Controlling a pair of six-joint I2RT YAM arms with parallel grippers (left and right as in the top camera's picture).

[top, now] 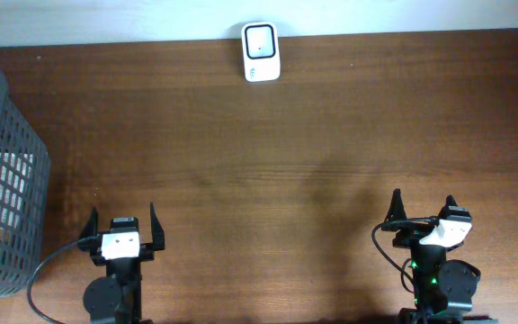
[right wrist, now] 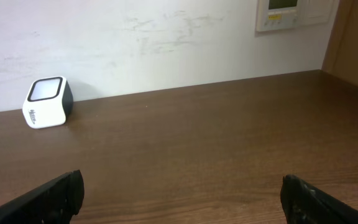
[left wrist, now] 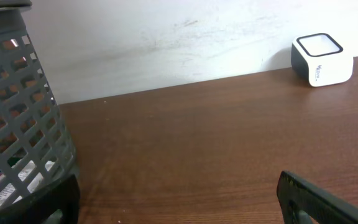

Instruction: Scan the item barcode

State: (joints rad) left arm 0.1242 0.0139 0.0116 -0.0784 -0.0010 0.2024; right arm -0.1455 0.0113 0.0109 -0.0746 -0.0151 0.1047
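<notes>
Brown wooden table (top: 268, 153) fills almost the whole overhead view. A white scuffed wall (left wrist: 166, 43) runs along its top edge.

A grey mesh basket (top: 25, 180) sits at the left edge of the frame, partly cut off. It's upright and stands on the table. Items (left wrist: 8, 190) show through the mesh as white and green bits, too obscured to tell what they are or whether a barcode faces out. Nothing is out of the basket.

Both arms are at the bottom of the frame, well apart from each other.
- Left gripper (top: 122, 212), lower left, just right of the basket but not touching it. Jaws are spread wide with nothing between them. In its wrist view the dark fingers (left wrist: 48, 202) sit at the bottom corners with bare table between.
- Right gripper (top: 423, 200), lower right. Jaws are also spread wide and holding nothing, over bare table.

The scanner (top: 261, 52) is at top centre, a small white box with a dark-rimmed window on top. It sits on the table against the wall, well away from both grippers and the basket. It shows upper right in the left wrist view (left wrist: 322, 59) and left of centre in the right wrist view (right wrist: 47, 101).

A small wall panel (right wrist: 288, 14) is at the top right of the right wrist view, cut off by the frame.
</notes>
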